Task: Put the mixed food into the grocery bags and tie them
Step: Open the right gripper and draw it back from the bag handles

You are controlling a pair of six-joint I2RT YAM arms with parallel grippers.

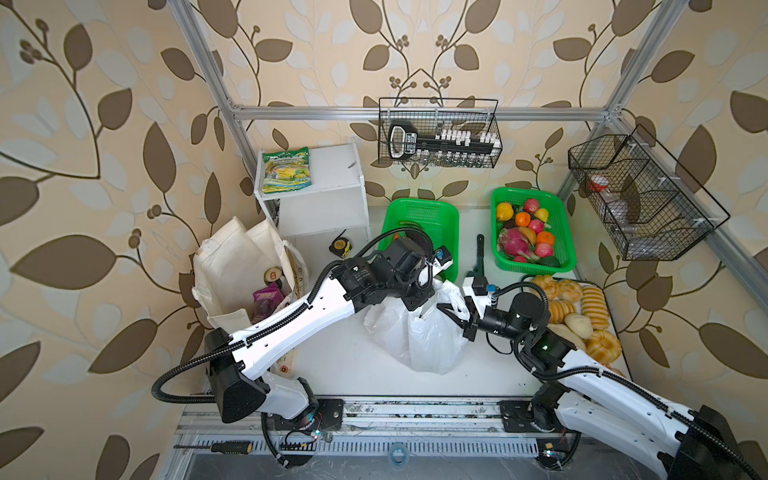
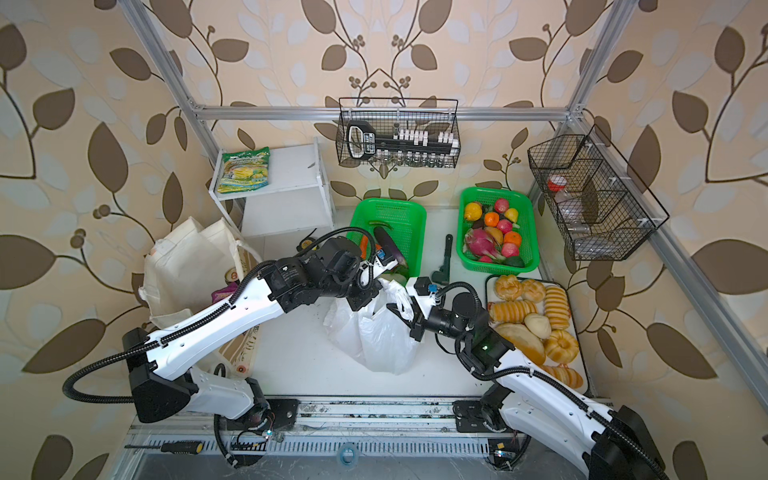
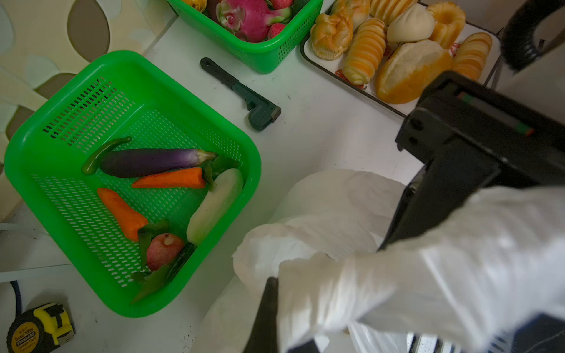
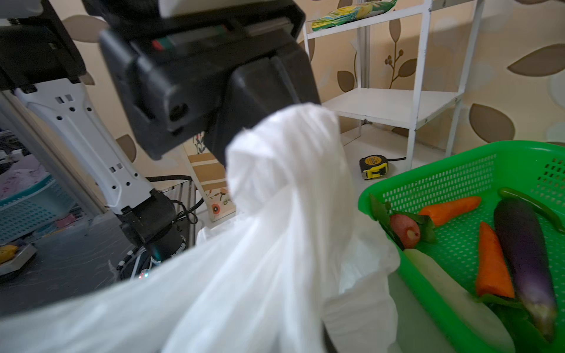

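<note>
The white plastic bag (image 1: 419, 336) (image 2: 374, 336) stands bulging in the middle of the table, its contents hidden. My left gripper (image 1: 420, 308) (image 2: 365, 303) is shut on bunched plastic at the bag's top; one dark finger (image 3: 266, 314) shows against the film (image 3: 336, 290). From the right, my right gripper (image 1: 448, 311) (image 2: 398, 312) is shut on the other twisted handle (image 4: 275, 183), its fingers buried under plastic in the right wrist view. At the left the cream canvas tote (image 1: 232, 266) (image 2: 187, 266) stands open, with a brown can (image 1: 272, 275) and a purple pouch (image 1: 266, 297) inside.
Behind the bag sit a green basket (image 1: 415, 202) of vegetables, a black wrench (image 1: 478, 262) and a fruit basket (image 1: 528, 192). Bread rolls (image 1: 590, 307) fill a tray at the right. A white shelf (image 1: 332, 170) holds a yellow-green packet (image 1: 286, 170); a tape measure (image 1: 340, 247) lies below.
</note>
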